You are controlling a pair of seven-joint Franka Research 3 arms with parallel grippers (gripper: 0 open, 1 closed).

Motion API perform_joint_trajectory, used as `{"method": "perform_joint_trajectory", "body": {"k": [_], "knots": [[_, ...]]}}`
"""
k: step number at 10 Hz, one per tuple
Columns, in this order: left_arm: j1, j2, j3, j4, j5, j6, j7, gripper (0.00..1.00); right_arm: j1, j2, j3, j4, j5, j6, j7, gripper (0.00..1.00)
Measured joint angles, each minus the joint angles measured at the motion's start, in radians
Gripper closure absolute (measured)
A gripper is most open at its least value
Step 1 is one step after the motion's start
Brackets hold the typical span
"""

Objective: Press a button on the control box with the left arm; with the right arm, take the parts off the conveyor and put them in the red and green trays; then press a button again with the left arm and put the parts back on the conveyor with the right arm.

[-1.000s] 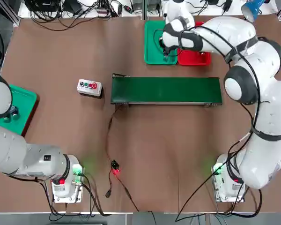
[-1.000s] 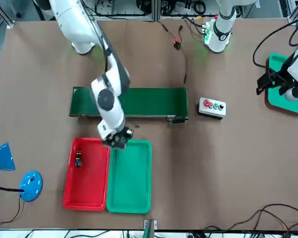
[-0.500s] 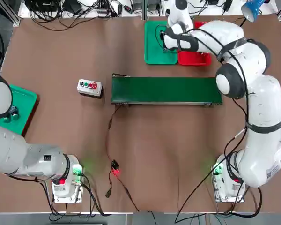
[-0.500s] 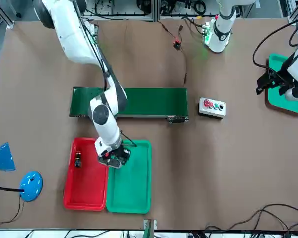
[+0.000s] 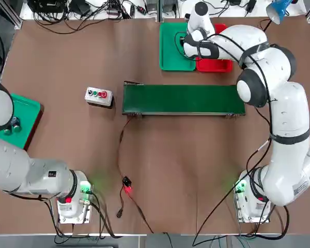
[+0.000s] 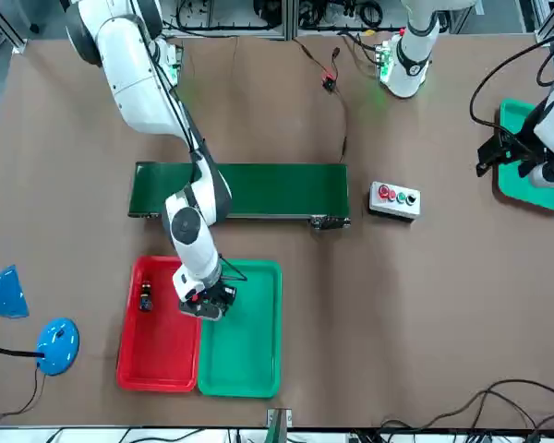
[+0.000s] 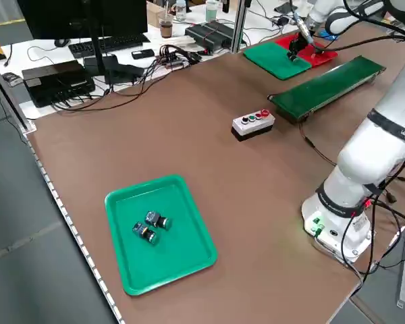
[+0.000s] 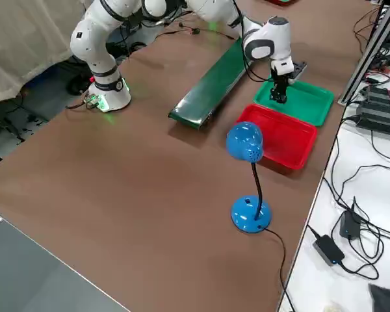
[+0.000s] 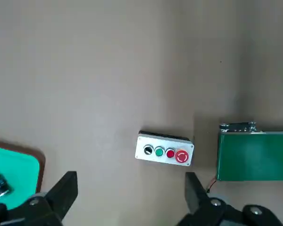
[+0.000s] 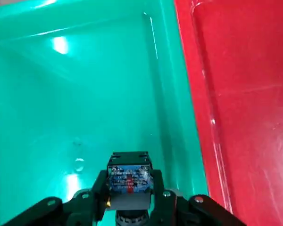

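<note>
My right gripper (image 6: 206, 305) is shut on a small dark part (image 10: 129, 180) with a blue and red label. It hangs low over the green tray (image 6: 249, 351), close to the rim it shares with the red tray (image 6: 157, 355). Another small part (image 6: 146, 296) lies in the red tray. The green conveyor (image 5: 183, 99) carries nothing that I can see. The control box (image 9: 163, 152), with its row of buttons, sits off the conveyor's end. My left gripper (image 9: 127, 197) stands open high above the table, well short of the box.
A second green tray (image 7: 158, 233) holding two small parts (image 7: 150, 226) lies at the table's left edge, under my left arm. A blue desk lamp (image 8: 247, 146) stands beside the red tray. A cable (image 5: 125, 183) runs from the conveyor toward the arm bases.
My right gripper has carried the part from the trays' conveyor-side edge farther out over the green tray and lower. The left arm has not moved.
</note>
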Motion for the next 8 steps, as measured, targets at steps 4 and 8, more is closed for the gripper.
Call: {"method": "perform_joint_trajectory", "body": {"k": [4, 8], "knots": [[0.000, 0.000, 0.000, 0.000, 0.000, 0.000, 0.000, 0.00, 0.000, 0.023, 0.001, 0.009, -0.001, 0.014, -0.002, 0.57], [0.000, 0.000, -0.001, 0.001, 0.000, 0.000, 0.000, 0.00, 0.000, 0.024, 0.001, 0.011, -0.001, 0.018, -0.013, 0.20]]}}
